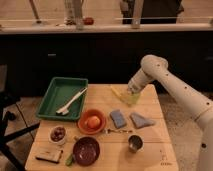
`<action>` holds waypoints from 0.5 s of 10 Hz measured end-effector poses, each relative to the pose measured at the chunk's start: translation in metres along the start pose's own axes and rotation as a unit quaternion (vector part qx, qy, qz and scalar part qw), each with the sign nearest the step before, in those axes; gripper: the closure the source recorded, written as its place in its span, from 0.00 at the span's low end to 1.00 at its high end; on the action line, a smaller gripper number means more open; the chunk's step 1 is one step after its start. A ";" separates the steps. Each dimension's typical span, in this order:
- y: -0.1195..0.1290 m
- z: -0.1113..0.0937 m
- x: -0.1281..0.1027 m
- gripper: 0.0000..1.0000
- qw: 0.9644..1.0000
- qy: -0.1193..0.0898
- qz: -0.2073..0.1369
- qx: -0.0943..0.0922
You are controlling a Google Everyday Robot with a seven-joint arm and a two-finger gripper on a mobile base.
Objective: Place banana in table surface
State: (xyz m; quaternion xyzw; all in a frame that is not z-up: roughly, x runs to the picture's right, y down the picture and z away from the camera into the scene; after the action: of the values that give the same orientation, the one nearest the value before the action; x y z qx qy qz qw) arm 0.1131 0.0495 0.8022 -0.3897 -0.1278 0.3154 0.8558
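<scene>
one slim, curved pale-yellow banana (116, 91) above the planked tan table surface (150, 147), held in the end effector (132, 93)

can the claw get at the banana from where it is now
It already has it. The claw hangs at the table's far edge, right over the pale-yellow cup, and the banana is held in it, off the table surface.

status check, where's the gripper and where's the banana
Gripper well above the table surface, far edge, at the yellow-green cup. Banana is held in the gripper, sticking out to the left. Nothing in the way.
</scene>
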 end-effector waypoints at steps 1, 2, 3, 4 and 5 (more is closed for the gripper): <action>0.005 0.005 -0.014 0.98 1.000 -0.002 -0.011 -0.003; 0.009 0.009 -0.025 0.98 1.000 -0.003 -0.016 -0.005; 0.013 0.013 -0.034 0.98 1.000 -0.004 -0.022 -0.008; 0.014 0.014 -0.040 0.98 1.000 -0.006 -0.026 -0.009; 0.015 0.015 -0.043 0.98 0.999 -0.008 -0.031 -0.010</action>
State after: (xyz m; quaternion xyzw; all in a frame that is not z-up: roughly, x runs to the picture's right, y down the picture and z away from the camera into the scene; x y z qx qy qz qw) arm 0.0667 0.0387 0.8023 -0.3916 -0.1499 0.2904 0.8601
